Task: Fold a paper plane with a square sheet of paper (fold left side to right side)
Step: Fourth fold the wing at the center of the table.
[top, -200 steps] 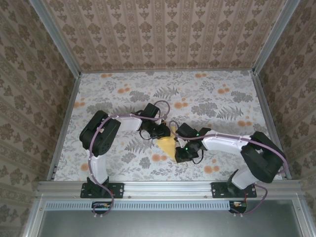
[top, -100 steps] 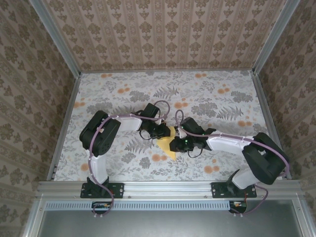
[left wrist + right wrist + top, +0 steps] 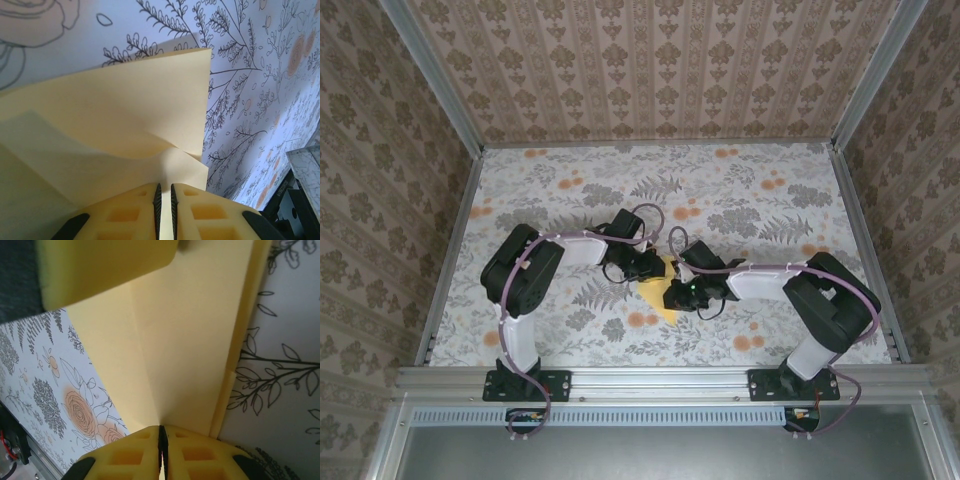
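The sheet of paper (image 3: 666,311) is pale yellow and folded into a wedge whose tip points toward the near edge, lying mid-table between the two arms. My left gripper (image 3: 657,270) comes in from the left at the wedge's upper part. Its view shows the jaws (image 3: 164,186) nearly together with the paper (image 3: 125,100) running into the thin gap, a raised flap above. My right gripper (image 3: 677,296) reaches in from the right. Its jaws (image 3: 162,428) are pressed shut where a crease in the paper (image 3: 190,340) meets them. A left finger (image 3: 100,270) sits at the top of that view.
The table (image 3: 770,200) has a floral cloth with orange flower prints (image 3: 642,320) near the paper. Patterned walls and metal rails (image 3: 450,260) enclose it on three sides. Both arm bases stand at the near rail (image 3: 660,378).
The right gripper has slid up-left along the paper from near its lower tip toward the left gripper, its forearm swinging in. Its jaws have closed. The left arm has not moved.
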Robot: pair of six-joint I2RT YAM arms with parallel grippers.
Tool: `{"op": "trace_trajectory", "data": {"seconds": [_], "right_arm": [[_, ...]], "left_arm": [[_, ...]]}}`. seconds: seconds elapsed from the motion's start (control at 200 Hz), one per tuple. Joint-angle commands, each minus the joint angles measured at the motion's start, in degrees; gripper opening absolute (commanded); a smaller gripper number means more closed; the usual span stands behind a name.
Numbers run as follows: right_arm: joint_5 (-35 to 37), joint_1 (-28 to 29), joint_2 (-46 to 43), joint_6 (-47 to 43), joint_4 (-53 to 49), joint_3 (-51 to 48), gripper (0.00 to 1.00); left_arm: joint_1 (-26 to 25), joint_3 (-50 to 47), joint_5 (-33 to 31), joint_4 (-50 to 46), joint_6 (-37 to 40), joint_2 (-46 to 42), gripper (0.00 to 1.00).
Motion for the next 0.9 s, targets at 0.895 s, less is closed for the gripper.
{"op": "trace_trajectory", "data": {"seconds": [0.895], "right_arm": [[6.24, -0.53, 6.51, -3.46, -8.71, -0.90, 0.00]], "left_arm": [[-2.67, -8.93, 3.19, 7.15, 3.56, -8.72, 0.16]]}}
